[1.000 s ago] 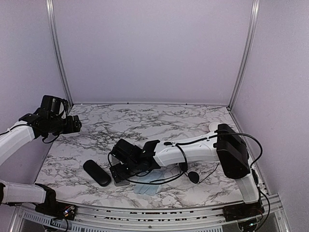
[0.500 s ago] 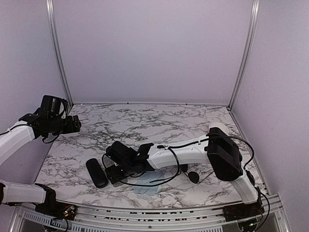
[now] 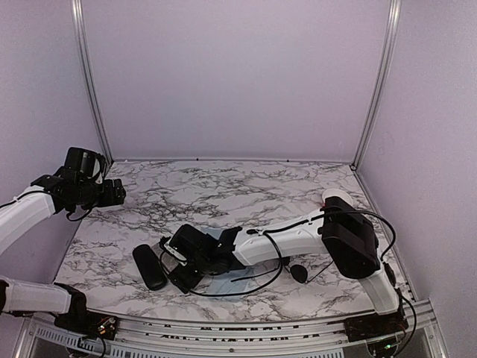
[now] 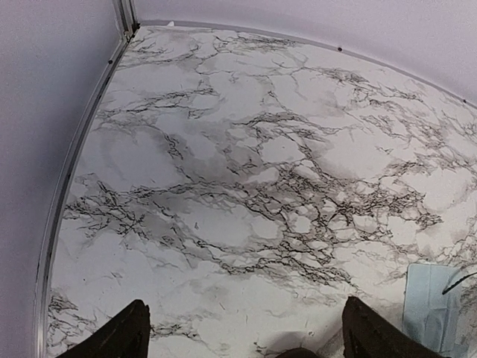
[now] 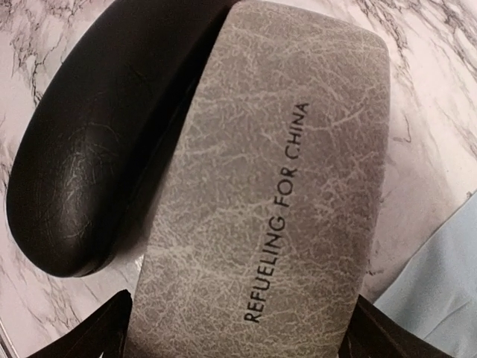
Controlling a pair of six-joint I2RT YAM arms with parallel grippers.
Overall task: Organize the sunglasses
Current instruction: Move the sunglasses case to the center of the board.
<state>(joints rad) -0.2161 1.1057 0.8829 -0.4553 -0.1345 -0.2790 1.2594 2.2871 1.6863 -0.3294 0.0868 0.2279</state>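
One dark oval lens of the sunglasses (image 3: 298,272) lies on the marble table (image 3: 246,198) at front right, its thin wire partly hidden under my right arm. My right gripper (image 3: 177,268) reaches far left, low over the grey rectangular case (image 5: 276,201). In the right wrist view that gripper (image 5: 242,337) stands open, one finger on each side of the case's near end. The glossy black oval case (image 3: 149,266) lies against the grey one's left side. My left gripper (image 3: 115,192) hovers open at the table's left edge, and in its own view that gripper (image 4: 250,332) has only marble between its fingers.
A pale blue cloth (image 3: 223,287) lies by the front edge, right of the grey case, and it also shows at the lower right of the left wrist view as the blue cloth (image 4: 432,306). Metal frame posts (image 3: 89,82) and lilac walls close in the table.
My right gripper reached further left over the grey case and turned. The black case was nudged into a more upright lie. The left arm stayed put.
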